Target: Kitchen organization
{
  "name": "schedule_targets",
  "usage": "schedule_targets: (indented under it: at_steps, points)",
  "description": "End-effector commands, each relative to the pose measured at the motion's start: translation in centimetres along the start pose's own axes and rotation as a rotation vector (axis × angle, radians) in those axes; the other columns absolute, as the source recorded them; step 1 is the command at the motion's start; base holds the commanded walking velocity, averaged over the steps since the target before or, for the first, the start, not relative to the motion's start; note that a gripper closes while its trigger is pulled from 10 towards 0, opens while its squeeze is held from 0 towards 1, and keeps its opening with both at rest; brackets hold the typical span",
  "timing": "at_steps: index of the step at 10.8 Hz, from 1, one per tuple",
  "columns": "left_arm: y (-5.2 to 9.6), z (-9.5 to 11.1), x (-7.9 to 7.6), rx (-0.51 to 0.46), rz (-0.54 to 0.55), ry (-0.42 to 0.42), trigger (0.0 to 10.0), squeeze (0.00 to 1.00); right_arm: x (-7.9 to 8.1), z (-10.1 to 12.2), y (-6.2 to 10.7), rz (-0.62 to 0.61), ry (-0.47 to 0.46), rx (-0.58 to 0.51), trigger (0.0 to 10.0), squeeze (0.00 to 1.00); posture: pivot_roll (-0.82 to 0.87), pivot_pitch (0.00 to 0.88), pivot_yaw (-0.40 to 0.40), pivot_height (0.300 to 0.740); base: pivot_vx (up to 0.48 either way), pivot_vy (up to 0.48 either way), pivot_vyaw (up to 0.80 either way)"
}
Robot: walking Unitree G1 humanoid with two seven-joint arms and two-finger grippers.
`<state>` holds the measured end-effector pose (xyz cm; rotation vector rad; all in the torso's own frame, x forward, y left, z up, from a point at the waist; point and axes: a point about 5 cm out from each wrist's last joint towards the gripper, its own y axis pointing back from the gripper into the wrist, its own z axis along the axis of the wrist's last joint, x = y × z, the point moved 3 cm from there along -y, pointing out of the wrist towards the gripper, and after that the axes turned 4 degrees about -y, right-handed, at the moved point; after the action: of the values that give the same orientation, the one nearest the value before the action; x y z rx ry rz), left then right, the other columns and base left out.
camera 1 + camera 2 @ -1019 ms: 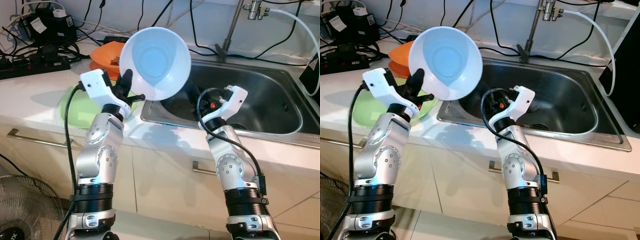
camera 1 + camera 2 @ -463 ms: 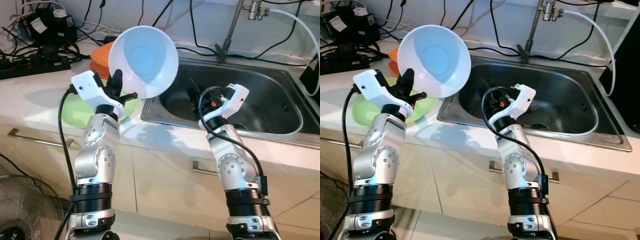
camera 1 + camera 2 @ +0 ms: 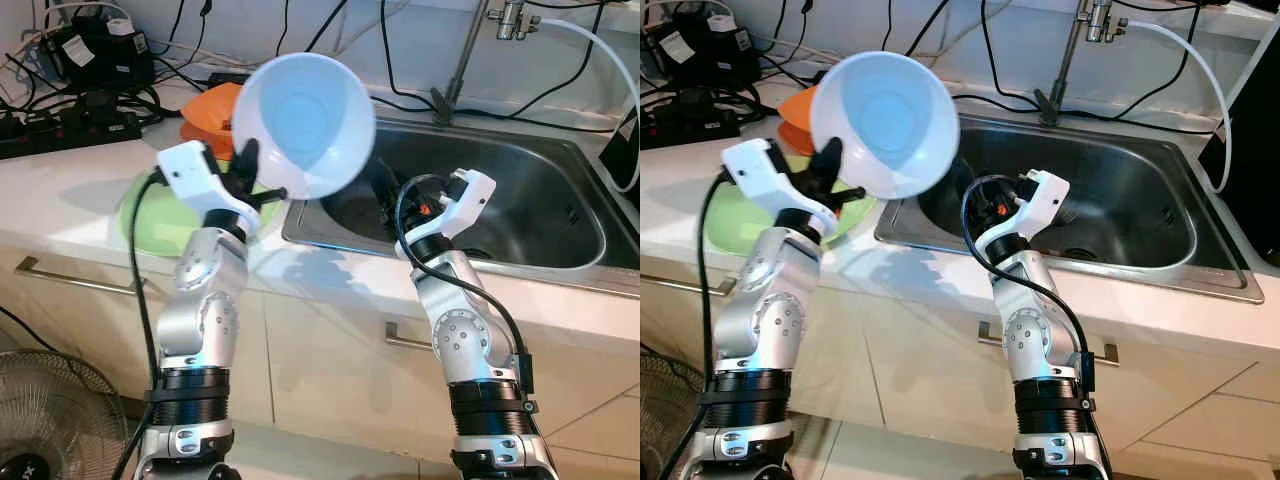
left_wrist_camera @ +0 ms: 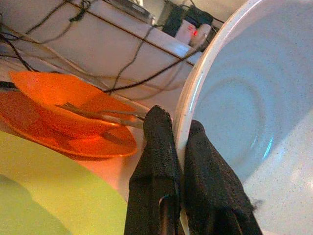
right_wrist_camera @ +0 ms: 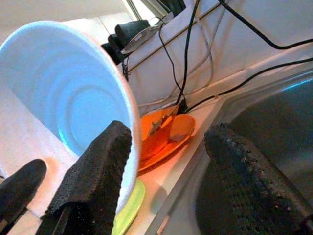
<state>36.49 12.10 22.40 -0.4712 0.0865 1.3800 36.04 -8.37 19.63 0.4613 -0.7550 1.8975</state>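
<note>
The wide white plastic bowl (image 3: 303,122) is held tilted in the air over the near left corner of the stainless steel sink (image 3: 520,200), its hollow facing the camera. The left hand (image 4: 177,161) pinches its rim between both black fingers. Under and behind it on the pale worktop (image 3: 60,195) lie a flat lime-green plate (image 3: 150,215) and stacked orange dishes (image 4: 63,110). The right hand (image 5: 166,166) hangs above the sink with its fingers spread apart, gripping nothing.
</note>
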Motion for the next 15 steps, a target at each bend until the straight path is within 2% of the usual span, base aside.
schedule_targets:
  at_steps: [1,8,9,10,15]
  points:
    - [-0.1,0.0,-1.1,0.003,-0.049,0.006,10.0,0.0,0.2,0.3,0.1,0.009,-0.001,-0.002,10.0,0.0,0.2,0.006,-0.022,0.74,0.0,0.0,0.0]
    - [0.2,-1.1,-2.4,0.066,-0.141,0.014,10.0,0.0,0.4,0.2,-0.1,0.012,-0.004,-0.006,10.0,0.0,0.21,0.008,-0.019,0.74,0.0,0.0,0.0]
    - [0.2,-1.1,-2.4,0.067,-0.141,0.015,10.0,0.0,0.4,0.2,-0.1,0.011,-0.007,-0.009,5.8,0.0,0.21,0.006,-0.019,0.74,0.0,0.0,0.0]
    - [0.2,-1.1,-2.4,0.068,-0.144,0.017,10.0,0.0,0.4,0.2,-0.1,0.01,-0.008,-0.01,0.0,0.0,0.2,0.004,-0.017,0.74,0.0,0.0,0.0]
    - [0.3,-1.3,-2.7,0.082,-0.172,0.04,10.0,0.0,0.3,0.2,-0.1,0.01,-0.01,-0.018,0.0,0.0,0.21,0.0,-0.017,0.74,0.0,0.0,0.0]
